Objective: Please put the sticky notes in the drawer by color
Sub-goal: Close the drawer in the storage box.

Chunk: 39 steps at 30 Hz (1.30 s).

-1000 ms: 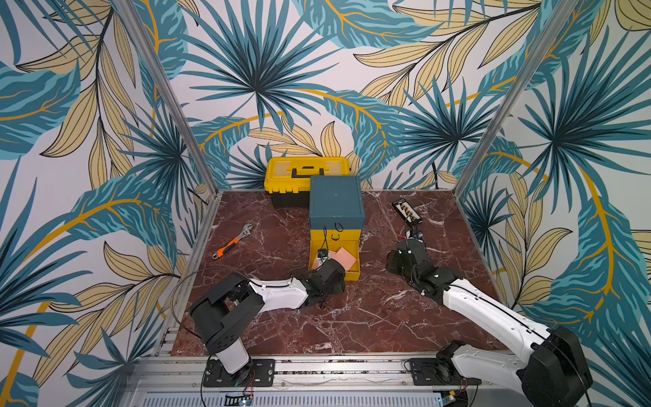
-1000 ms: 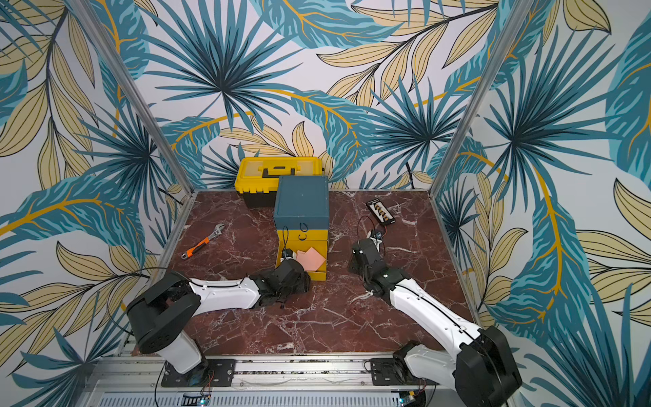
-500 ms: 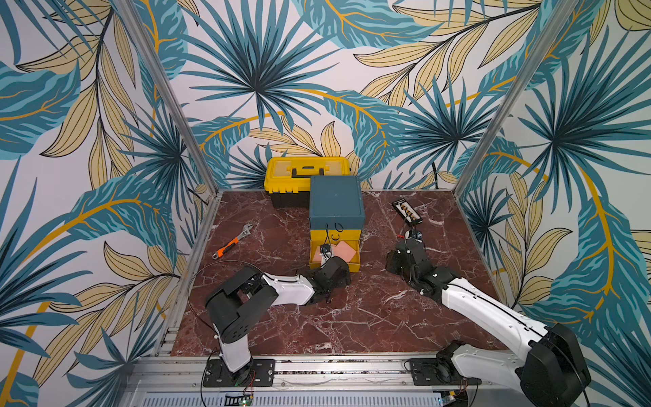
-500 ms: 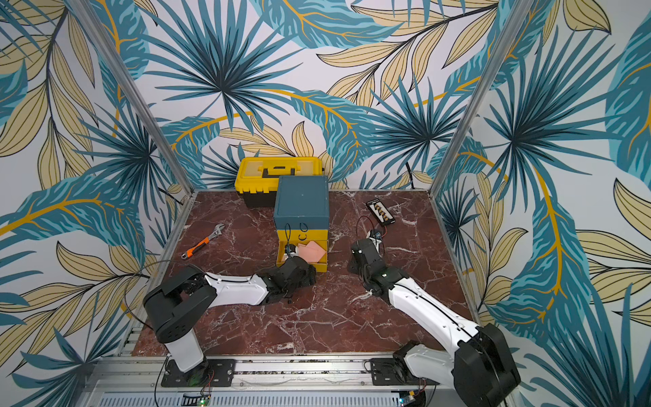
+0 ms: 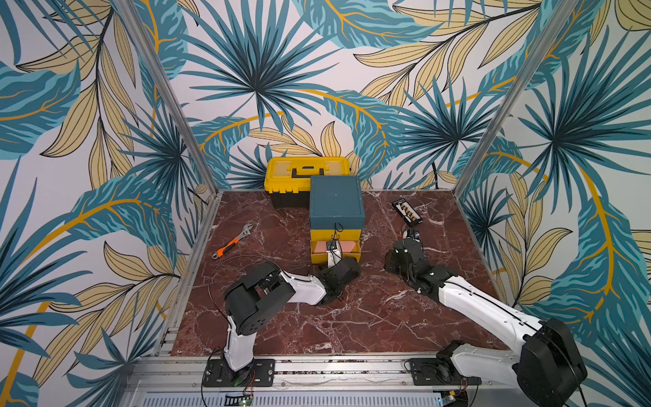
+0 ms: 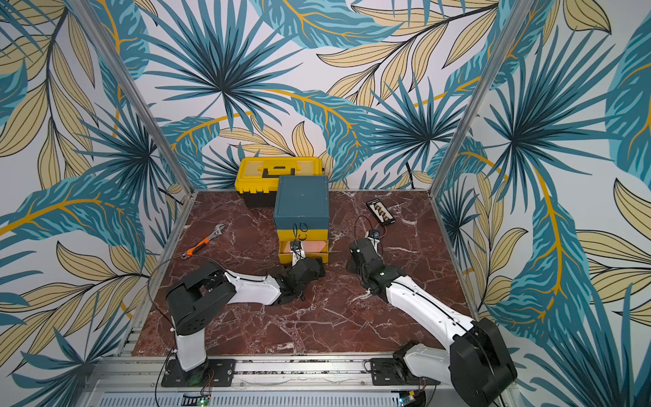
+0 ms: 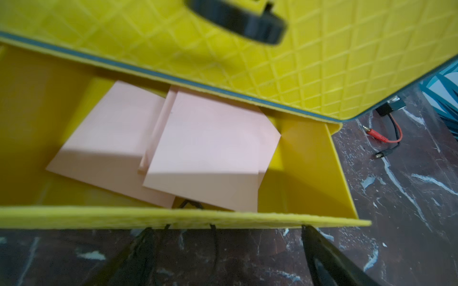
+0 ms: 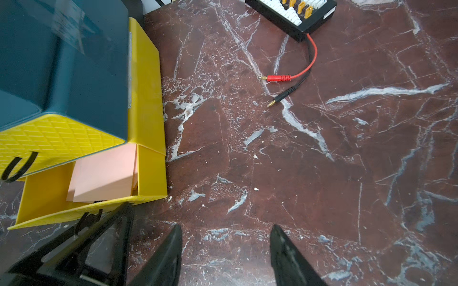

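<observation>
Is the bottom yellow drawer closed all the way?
No, the bottom drawer is pulled out, and pink sticky notes lie in plain sight inside it.

Pink sticky notes [image 7: 210, 148], yellow diamond-patterned drawer [image 7: 124, 32], white-veined maroon table [image 8: 322, 173].

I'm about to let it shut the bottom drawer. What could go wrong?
The top pink pad lies tilted on another; it might catch under the middle drawer as the bottom drawer slides in. The open left gripper has the black pull between its fingers and could snag it.
</observation>
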Available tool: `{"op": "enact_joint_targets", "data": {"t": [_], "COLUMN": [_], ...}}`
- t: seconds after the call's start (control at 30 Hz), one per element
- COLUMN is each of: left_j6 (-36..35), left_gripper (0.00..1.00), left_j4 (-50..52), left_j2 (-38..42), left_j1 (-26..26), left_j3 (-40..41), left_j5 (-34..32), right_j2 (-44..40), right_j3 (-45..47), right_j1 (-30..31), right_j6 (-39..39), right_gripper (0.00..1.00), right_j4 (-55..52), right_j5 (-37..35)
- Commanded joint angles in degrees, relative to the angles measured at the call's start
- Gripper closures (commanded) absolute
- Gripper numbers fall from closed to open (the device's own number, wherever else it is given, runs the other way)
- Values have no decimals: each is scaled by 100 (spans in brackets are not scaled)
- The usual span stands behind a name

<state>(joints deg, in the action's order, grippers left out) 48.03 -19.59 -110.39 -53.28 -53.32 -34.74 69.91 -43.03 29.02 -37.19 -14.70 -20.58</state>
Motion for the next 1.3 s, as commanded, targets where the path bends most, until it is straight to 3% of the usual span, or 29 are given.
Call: {"op": "enact_joint_targets", "data": {"t": [0.0,0.1,0.37,0.5,0.83,1.03,1.27], "left_j6": [-451,-660,-691,-492,-798,-1168,-1164], "left_gripper": [0,0,0,0,0,0,0], "left_j4": [-1367,-1859,-1816,-1618,-2248,-3230,-3219], "left_j2": [-241,-407,-624,-696,-1178,-1431,-1480], "left_j1": [-148,-170,-58,-25,-7,3,49], "left_j3": [169,214,-16,-104,-380,-246,-317], "left_j5": [-904,-1016,-1058,-1462,-1791,-1893,-1883], "right_j2": [98,167,264,284,436,469,536], "right_j3": [-20,-35,-37,-14,-43,-42,16], "right_j1": [-18,-16,-17,-16,-19,-15,-15], "right_j6": [81,96,68,53,41,46,-31], "right_gripper": [42,42,42,42,42,42,42], "right_j4": [125,160,161,163,409,406,511], "right_j5": [-94,-87,-70,-69,-19,-49,26]}}
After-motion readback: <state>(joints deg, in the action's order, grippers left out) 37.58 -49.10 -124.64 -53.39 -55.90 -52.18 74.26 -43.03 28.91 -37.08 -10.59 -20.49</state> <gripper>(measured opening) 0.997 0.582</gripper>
